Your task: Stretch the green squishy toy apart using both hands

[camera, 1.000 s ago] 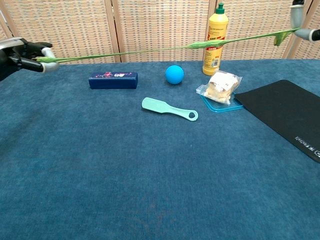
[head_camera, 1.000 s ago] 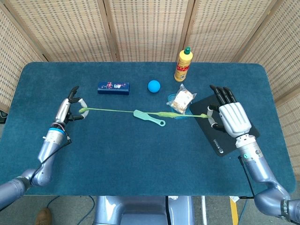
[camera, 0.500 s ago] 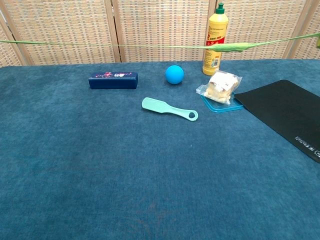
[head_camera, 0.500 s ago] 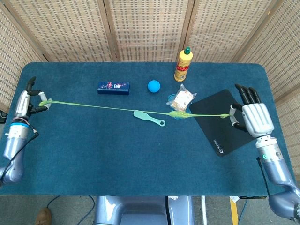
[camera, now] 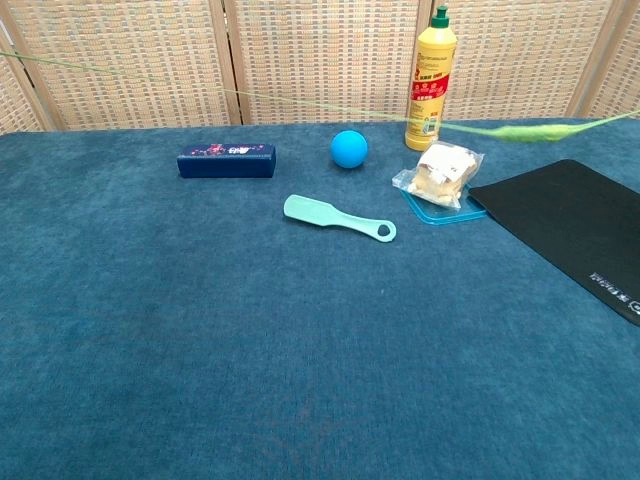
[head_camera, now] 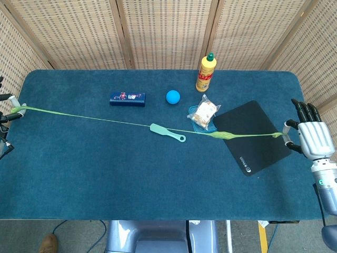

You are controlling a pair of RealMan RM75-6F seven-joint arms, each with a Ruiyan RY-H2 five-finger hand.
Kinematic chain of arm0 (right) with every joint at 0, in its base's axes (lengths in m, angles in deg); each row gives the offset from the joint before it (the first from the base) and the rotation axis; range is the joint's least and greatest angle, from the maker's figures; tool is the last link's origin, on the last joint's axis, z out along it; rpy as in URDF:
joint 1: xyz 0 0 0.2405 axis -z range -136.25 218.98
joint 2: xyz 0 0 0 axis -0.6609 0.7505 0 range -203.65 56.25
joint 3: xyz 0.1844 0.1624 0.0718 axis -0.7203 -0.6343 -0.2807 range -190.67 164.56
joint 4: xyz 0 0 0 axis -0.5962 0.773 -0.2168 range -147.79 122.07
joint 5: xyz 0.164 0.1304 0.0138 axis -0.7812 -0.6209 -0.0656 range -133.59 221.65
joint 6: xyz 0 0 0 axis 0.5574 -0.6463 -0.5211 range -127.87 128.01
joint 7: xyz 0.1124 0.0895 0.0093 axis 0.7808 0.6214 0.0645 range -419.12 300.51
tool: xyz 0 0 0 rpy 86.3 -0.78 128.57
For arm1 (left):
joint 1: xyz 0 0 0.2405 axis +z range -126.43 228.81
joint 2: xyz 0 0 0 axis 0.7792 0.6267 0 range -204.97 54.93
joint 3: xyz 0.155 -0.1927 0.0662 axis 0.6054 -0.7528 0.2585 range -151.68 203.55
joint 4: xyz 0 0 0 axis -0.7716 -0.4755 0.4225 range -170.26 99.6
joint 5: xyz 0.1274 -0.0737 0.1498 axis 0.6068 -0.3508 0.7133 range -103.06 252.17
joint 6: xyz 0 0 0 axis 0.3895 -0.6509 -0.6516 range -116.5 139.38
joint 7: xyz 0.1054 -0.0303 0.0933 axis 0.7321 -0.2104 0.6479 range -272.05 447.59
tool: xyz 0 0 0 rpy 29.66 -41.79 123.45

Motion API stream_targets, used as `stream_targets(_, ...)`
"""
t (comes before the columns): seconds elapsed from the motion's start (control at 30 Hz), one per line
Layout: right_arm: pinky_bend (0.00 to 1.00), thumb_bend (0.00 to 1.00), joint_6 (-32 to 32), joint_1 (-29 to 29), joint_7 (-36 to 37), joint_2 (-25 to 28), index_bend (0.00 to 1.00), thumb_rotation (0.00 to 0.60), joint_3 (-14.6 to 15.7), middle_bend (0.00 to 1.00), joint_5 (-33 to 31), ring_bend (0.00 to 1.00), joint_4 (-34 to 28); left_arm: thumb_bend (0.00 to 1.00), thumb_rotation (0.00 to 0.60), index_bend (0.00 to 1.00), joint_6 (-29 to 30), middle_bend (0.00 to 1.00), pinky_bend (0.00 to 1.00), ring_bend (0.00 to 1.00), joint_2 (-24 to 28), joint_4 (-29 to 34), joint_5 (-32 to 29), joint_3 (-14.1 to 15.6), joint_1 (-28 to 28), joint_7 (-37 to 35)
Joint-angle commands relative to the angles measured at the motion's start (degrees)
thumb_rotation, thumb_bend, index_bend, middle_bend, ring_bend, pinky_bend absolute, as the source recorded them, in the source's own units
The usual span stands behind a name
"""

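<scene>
Snapping looks likely, since the green squishy toy (head_camera: 218, 135) is a thin string, its ends pinched by left hand (head_camera: 6, 109) fingers at 9 o'clock and right hand (head_camera: 310, 138) fingers at 3 o'clock.

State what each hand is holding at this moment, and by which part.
Both hold the green squishy toy, stretched into a thin strand above the table: the left hand pinches its left end, the right hand pinches its right end.
</scene>
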Motion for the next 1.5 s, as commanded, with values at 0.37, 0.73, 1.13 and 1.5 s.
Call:
stream_targets(0.37,0.00,0.58,-1.19,3.54,0.37,0.50,0.79,0.600,1.24,0.03,0.05,0.00,3.66,0.41,0.600,0.78,-1.21,0.00,0.00,0.00,8.30,4.54,0.51,0.48,1.61,1.53)
stream_targets(0.73,0.00,0.58,-0.41,7.17,5.91,-0.75,0.79,0.600,1.54,0.03,-2.30,0.00,13.09,0.41,0.600,0.79,-0.99,0.00,0.00,0.00,16.20,7.90,-0.43,-0.01,3.97,1.07)
stream_targets(1.13,0.00,0.58,-1.14,11.28,12.22,-1.75,0.79,0.600,2.50,0.03,-2.22,0.00,20.18,0.41,0.600,0.79,-1.32,0.00,0.00,0.00,17.24,7.57,-0.19,0.58,4.47,-0.33)
stream_targets(1.5,0.00,0.58,-5.95,20.62,22.28,-3.25,0.79,0.600,5.80,0.03,-0.61,0.00,32.68,0.41,0.600,0.79,-2.31,0.00,0.00,0.00,15.87,5.27,-0.65,1.06,3.52,-0.42)
